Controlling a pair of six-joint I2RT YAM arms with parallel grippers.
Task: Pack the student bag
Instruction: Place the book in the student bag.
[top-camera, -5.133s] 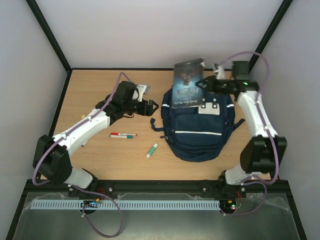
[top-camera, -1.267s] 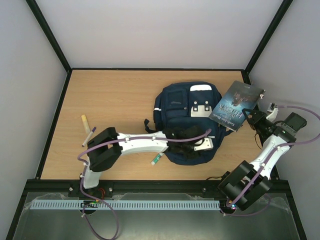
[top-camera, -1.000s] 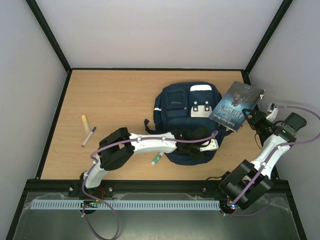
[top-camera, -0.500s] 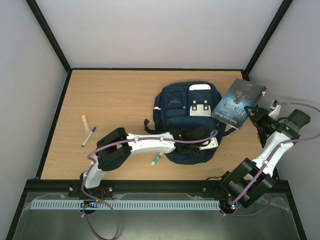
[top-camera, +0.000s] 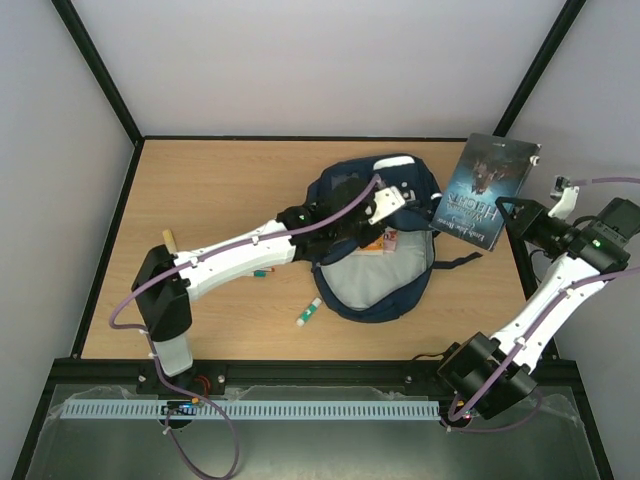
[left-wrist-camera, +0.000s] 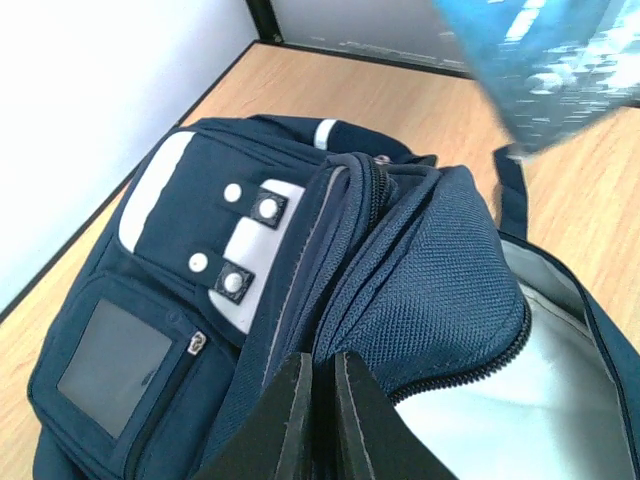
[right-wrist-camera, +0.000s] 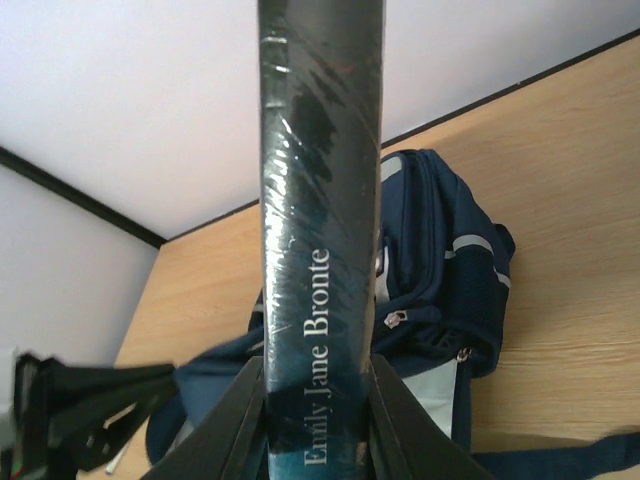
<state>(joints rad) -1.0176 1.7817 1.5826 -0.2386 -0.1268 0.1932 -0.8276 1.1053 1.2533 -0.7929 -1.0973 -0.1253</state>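
Observation:
The student bag (top-camera: 385, 308) lies mid-table with its main compartment gaping, light grey lining (top-camera: 375, 275) showing. My left gripper (top-camera: 372, 205) is shut on the navy front panel and holds it lifted toward the far side; in the left wrist view its jaws (left-wrist-camera: 322, 358) pinch a fold of the bag (left-wrist-camera: 430, 280) beside the zip. My right gripper (top-camera: 512, 210) is shut on a dark blue book (top-camera: 490, 190), held in the air right of the bag. The right wrist view shows the fingers (right-wrist-camera: 240, 400) on both sides of the book's spine (right-wrist-camera: 320, 200), above the bag (right-wrist-camera: 440, 260).
A green-and-white glue stick (top-camera: 306, 311) lies in front of the bag on the left. A red-and-green marker (top-camera: 262, 272) peeks out under my left arm. A small yellowish item (top-camera: 168, 238) lies near the left edge. Something orange-pink (top-camera: 385, 240) sits inside the bag.
My left gripper closed on the bag's front panel and pulled it up and back, opening the compartment. My right gripper raised the book slightly up and away.

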